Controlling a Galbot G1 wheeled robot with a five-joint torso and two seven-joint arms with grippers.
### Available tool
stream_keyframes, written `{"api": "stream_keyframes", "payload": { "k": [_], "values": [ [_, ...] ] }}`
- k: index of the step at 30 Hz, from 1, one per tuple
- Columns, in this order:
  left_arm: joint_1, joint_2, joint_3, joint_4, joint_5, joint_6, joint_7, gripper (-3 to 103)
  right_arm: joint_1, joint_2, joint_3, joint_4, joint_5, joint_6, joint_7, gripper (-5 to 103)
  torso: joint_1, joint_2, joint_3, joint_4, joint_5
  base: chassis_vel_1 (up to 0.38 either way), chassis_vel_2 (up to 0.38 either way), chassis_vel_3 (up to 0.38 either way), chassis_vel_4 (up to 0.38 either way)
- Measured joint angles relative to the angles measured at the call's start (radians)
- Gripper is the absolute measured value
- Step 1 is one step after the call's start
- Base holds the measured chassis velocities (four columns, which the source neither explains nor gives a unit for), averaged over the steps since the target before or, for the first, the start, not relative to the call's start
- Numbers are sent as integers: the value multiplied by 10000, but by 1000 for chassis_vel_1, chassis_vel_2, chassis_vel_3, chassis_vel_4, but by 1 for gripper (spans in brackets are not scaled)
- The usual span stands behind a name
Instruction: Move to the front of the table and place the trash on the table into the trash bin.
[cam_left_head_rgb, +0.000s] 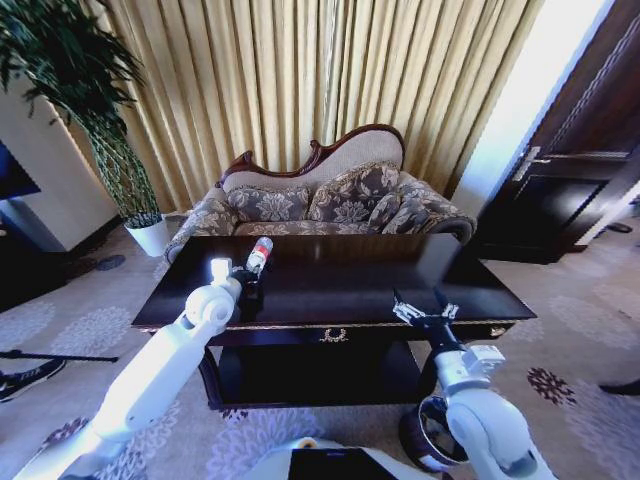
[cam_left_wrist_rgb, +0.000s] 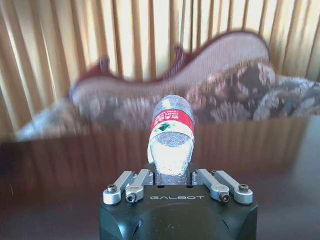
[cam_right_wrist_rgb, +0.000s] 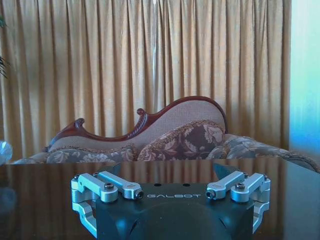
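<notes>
Between the closed fingers of the left gripper (cam_left_wrist_rgb: 171, 176) sits the bottle (cam_left_wrist_rgb: 171, 135), a clear plastic one with a red label, pinched by its neck so the rest stands out past the claw. In the head view that gripper (cam_left_head_rgb: 246, 277) is out over the left part of the table (cam_left_head_rgb: 340, 275), and the bottle (cam_left_head_rgb: 259, 255) leans away from it toward the sofa (cam_left_head_rgb: 320, 205). I cannot tell from these views whether its far end touches the glossy top or is just clear of it. Gripping near one end probably leaves the body free to tip into a bin mouth.

On the other side, the right gripper (cam_left_head_rgb: 425, 310) is at the table's front edge with its fingers spread and nothing between them, as the right wrist view (cam_right_wrist_rgb: 170, 197) confirms. It is on the move.

Below the right arm, on the carpet (cam_left_head_rgb: 560, 330) beside the table's front right corner, the trash bin (cam_left_head_rgb: 432, 435) shows its round dark rim, on the opposite side from the held bottle.

By count: one bottle, one bin, two grippers. A potted plant (cam_left_head_rgb: 120, 160) stands at the far left by the curtain (cam_left_head_rgb: 300, 80).
</notes>
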Motion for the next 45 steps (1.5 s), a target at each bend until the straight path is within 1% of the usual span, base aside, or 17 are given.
{"api": "stream_keyframes", "payload": {
  "k": [3, 4, 5, 7, 9, 10, 12, 14, 15, 17, 20, 23, 25, 27, 30, 35, 45],
  "values": [
    [90, 113, 128, 286, 1650, -1203, 884, 28, 203, -448, -127, 99, 1109, -167, 153, 100, 0, 0, 0, -3, 2, 0, 0, 0, 0],
    [90, 113, 128, 286, 1650, -1203, 884, 28, 203, -448, -127, 99, 1109, -167, 153, 100, 0, 0, 0, -3, 2, 0, 0, 0, 0],
    [134, 151, 172, 347, 2067, -1576, 1058, 28, 308, -605, -162, 113, 1506, -226, 201, 100, 0, 0, -1, 0, 1, 0, 0, 0, 0],
    [323, 282, 342, 509, 3636, -2758, 1568, 28, 889, -1178, -282, 12, 2817, -404, 281, 100, 0, 0, 0, 1, -1, 0, 0, 0, 0],
    [360, 310, 377, 547, 4011, -3014, 1667, 28, 1031, -1290, -326, -28, 3069, -420, 286, 100, -1, 0, 0, 2, 2, 0, 0, 0, 0],
    [440, 382, 453, 654, 4909, -3635, 1936, 28, 1382, -1557, -448, -129, 3656, -447, 287, 100, 0, -1, 0, 1, 2, 0, 0, 0, 0],
    [491, 540, 575, 713, 6001, -4387, 2277, 28, 1987, -1932, -661, -251, 4584, -493, 286, 100, 0, 0, 1, 0, 0, 0, 0, 0, 0],
    [490, 602, 620, 711, 6246, -4572, 2334, 28, 2196, -2050, -738, -284, 4873, -507, 285, 100, 0, 0, 0, 0, 2, 0, 0, 0, 0],
    [427, 811, 826, 641, 6885, -5077, 2402, 28, 2904, -2437, -1061, -423, 5787, -541, 266, 100, 0, 0, 1, 2, -3, 0, 0, 0, 0],
    [384, 877, 883, 618, 7057, -5209, 2402, 28, 3143, -2540, -1185, -487, 6005, -548, 256, 100, 0, 0, 1, 0, -3, 0, 0, 0, 0],
    [-11, 1360, 1354, 511, 7783, -5761, 2399, 28, 4493, -2893, -2115, -1231, 6574, -555, 49, 100, 0, -1, 1, 0, 0, 0, 0, 0, 0],
    [-381, 1690, 1675, 445, 7874, -5879, 2429, 28, 5345, -2946, -2774, -1729, 6735, -548, -63, 100, 0, 0, 1, 0, 2, 0, 0, 0, 0],
    [-1153, 2103, 2261, 421, 7807, -5963, 2452, 28, 6434, -2910, -3526, -2134, 7145, -554, -79, 100, 1, -1, 2, 2, 0, 0, 0, 0, 0],
    [-1370, 2187, 2434, 427, 7754, -5974, 2467, 28, 6750, -2868, -3738, -2234, 7241, -563, -80, 100, 0, -2, 2, 1, 1, 0, 0, 0, 0],
    [-2488, 2379, 3391, 523, 7365, -5949, 2445, 28, 8029, -2595, -4577, -2729, 7521, -575, -80, 100, 1, -1, 2, 0, 0, 0, 0, 0, 0],
    [-3209, 2085, 4147, 593, 7196, -5695, 2313, 28, 8943, -2422, -5199, -3246, 7813, -582, -80, 100, 1, -1, 2, -1, -1, 0, 0, 0, 0],
    [-3998, 1564, 5352, 343, 6718, -4969, 2042, 28, 9738, -2395, -5292, -3839, 8304, -631, -116, 100, 1, -1, 0, -1, 3, 0, 0, 0, 0]
  ]
}}
